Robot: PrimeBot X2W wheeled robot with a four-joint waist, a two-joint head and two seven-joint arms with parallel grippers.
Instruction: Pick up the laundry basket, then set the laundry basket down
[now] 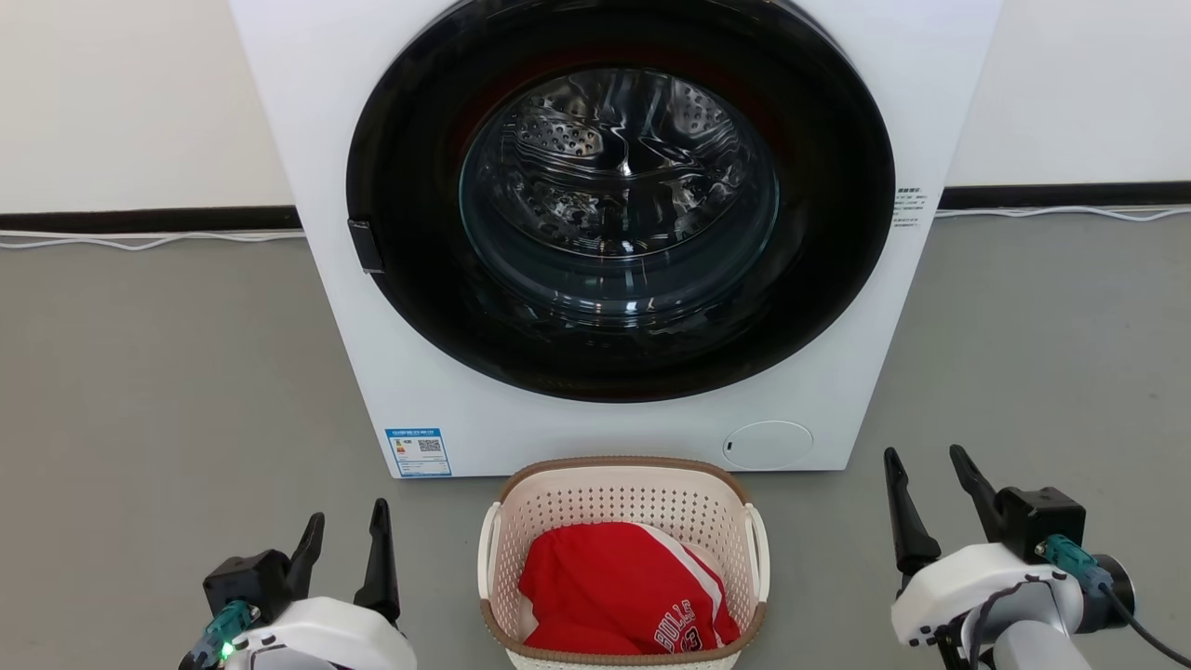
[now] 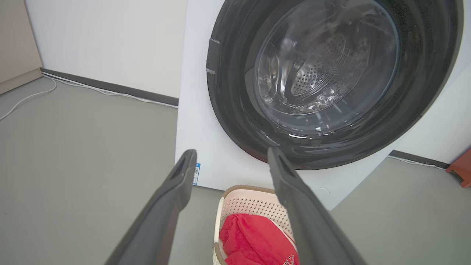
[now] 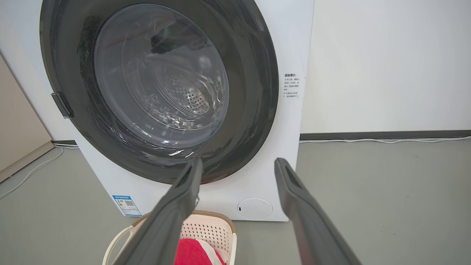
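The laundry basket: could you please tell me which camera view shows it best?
The head view: the laundry basket shows almost whole, rim and both sides. Both wrist views cut it off at the bottom edge, its far end in view.

wall [image 1: 140, 93]: cream | baseboard [image 1: 140, 220]: dark, white cable [image 3: 368, 140] alongside | floor [image 1: 140, 372]: grey | washing machine [image 1: 307, 140]: white
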